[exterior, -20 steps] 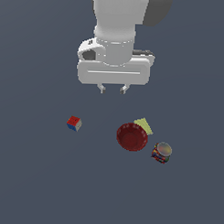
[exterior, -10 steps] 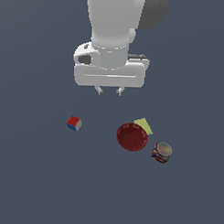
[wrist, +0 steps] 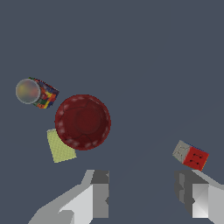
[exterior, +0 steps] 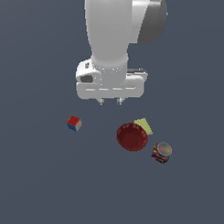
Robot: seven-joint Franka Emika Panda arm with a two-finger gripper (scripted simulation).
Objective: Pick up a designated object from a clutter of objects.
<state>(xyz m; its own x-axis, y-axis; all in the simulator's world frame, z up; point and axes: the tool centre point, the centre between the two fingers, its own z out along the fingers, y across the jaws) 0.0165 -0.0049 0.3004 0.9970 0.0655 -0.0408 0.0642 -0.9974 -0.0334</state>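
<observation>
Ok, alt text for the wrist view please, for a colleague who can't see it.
A dark red bowl sits beyond the open, empty jaws. A yellow-green card is tucked at its edge, a silver-topped can lies nearby, and a multicoloured cube sits apart.

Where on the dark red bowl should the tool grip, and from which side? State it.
Grip the dark red bowl by its thin rim, from above, one finger inside and one outside. It sits open side up. Probably pick the rim arc away from the yellow-green rectangle tucked against it. The tool hangs open, empty.

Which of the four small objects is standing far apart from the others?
The multicoloured cube; the bowl, yellow-green rectangle and can cluster together.
</observation>
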